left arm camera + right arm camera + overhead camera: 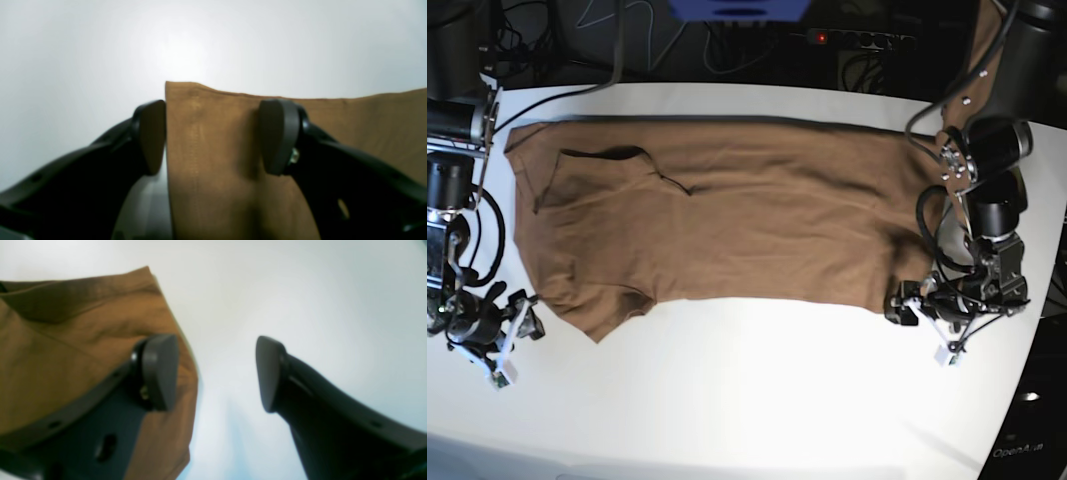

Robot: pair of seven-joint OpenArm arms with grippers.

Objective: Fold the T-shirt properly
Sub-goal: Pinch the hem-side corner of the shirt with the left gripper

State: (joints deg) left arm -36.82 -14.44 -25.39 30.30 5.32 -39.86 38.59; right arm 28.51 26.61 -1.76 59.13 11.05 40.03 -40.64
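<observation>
The brown T-shirt (747, 220) lies spread flat across the white table (757, 400), neck end on the left and hem end on the right. At the hem's near corner my left gripper (907, 305) is open. In the left wrist view the left gripper (213, 136) straddles the T-shirt's (367, 126) edge, one finger over cloth and one over bare table. My right gripper (525, 318) is open by the sleeve at the near left. In the right wrist view the right gripper (215, 373) has one finger over the T-shirt (66, 350), the other over the table.
Cables and a power strip (857, 38) run behind the table's far edge. Both arms reach in from the top corners of the picture, the left arm on the right. White tabletop stretches in front of the shirt to the near edge.
</observation>
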